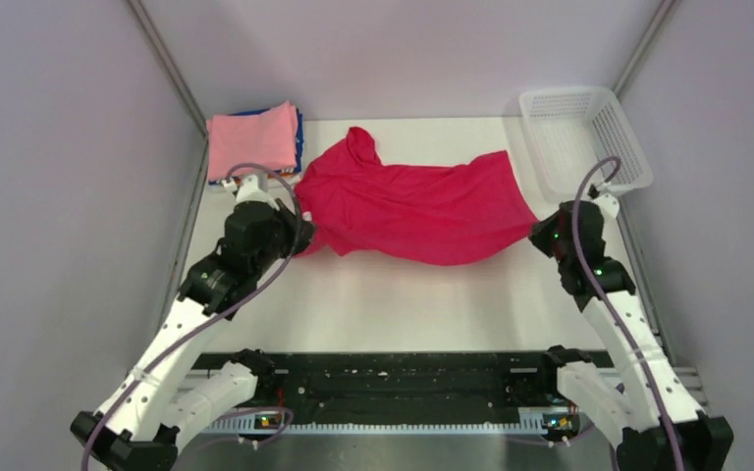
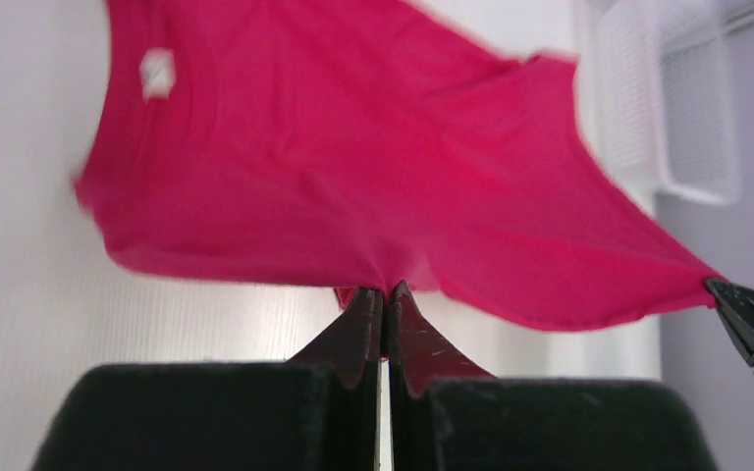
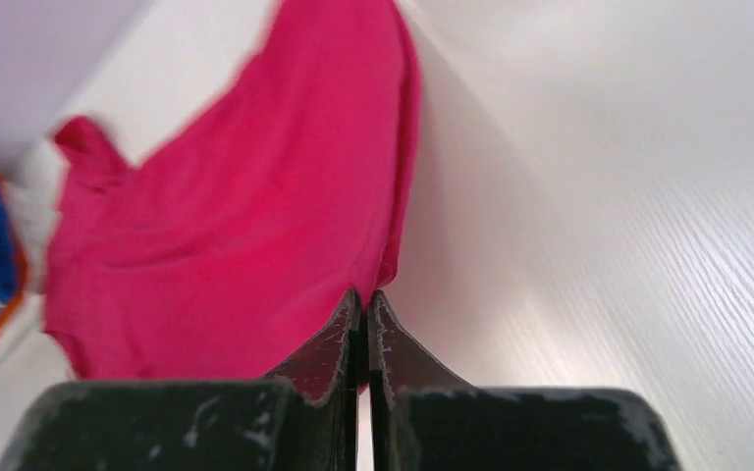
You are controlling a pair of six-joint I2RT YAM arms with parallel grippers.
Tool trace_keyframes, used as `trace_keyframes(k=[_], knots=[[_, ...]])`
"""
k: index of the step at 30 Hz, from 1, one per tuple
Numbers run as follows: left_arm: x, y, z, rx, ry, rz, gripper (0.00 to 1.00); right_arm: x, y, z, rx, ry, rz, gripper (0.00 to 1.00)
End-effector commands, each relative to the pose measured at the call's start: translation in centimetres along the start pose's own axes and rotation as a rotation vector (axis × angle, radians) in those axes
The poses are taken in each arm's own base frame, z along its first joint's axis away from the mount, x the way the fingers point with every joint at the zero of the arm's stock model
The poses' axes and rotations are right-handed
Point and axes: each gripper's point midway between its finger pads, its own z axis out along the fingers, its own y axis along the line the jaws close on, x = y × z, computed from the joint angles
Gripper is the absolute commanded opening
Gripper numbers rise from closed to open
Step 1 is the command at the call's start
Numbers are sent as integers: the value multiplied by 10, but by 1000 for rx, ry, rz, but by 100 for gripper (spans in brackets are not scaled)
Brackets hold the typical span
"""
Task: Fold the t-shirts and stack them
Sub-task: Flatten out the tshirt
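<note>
A crimson-red t-shirt point(image 1: 412, 201) is held up in the air over the middle of the white table, stretched between both arms. My left gripper point(image 1: 301, 235) is shut on its left edge; the left wrist view shows the red cloth point(image 2: 353, 177) pinched at the tips of my left gripper point(image 2: 386, 290). My right gripper point(image 1: 540, 234) is shut on the shirt's right corner, and the right wrist view shows the cloth point(image 3: 245, 245) caught at my right gripper point(image 3: 363, 296). A folded pink t-shirt point(image 1: 252, 140) tops a stack at the back left, with a blue one point(image 1: 298, 128) showing under it.
A white plastic mesh basket point(image 1: 582, 137) stands at the back right corner, also seen in the left wrist view as the basket point(image 2: 663, 108). Grey walls close in the table on the left, right and back. The black rail point(image 1: 403, 378) runs along the near edge.
</note>
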Motion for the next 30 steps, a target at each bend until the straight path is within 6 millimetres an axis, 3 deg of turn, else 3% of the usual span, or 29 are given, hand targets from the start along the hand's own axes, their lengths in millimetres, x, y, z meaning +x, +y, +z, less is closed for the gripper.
trace_keyframes(k=[1, 2, 4, 8, 15, 19, 22, 25, 28, 30], knots=[[-101, -47, -64, 97, -324, 97, 0, -69, 47, -64, -178, -152, -7, 0], [-128, -58, -90, 113, -410, 105, 0, -79, 54, -79, -213, -176, -3, 0], [-160, -74, -129, 158, -521, 131, 0, -98, 67, -108, -290, -233, 0, 0], [-197, -112, -203, 329, -671, 226, 0, -129, 84, -170, -410, -321, -18, 0], [-216, -156, -312, 575, -767, 355, 0, -167, 110, -295, -687, -480, -41, 0], [-216, -171, -373, 728, -837, 401, 0, -165, 118, -347, -833, -507, -80, 0], [-214, -179, -395, 802, -866, 428, 0, -164, 117, -371, -894, -534, -83, 0], [-219, -180, -403, 797, -895, 430, 0, -166, 115, -382, -915, -556, -76, 0], [-226, -181, -394, 764, -904, 420, 0, -169, 114, -379, -896, -569, -66, 0], [-230, -184, -376, 738, -886, 419, 0, -172, 113, -367, -861, -566, -59, 0]])
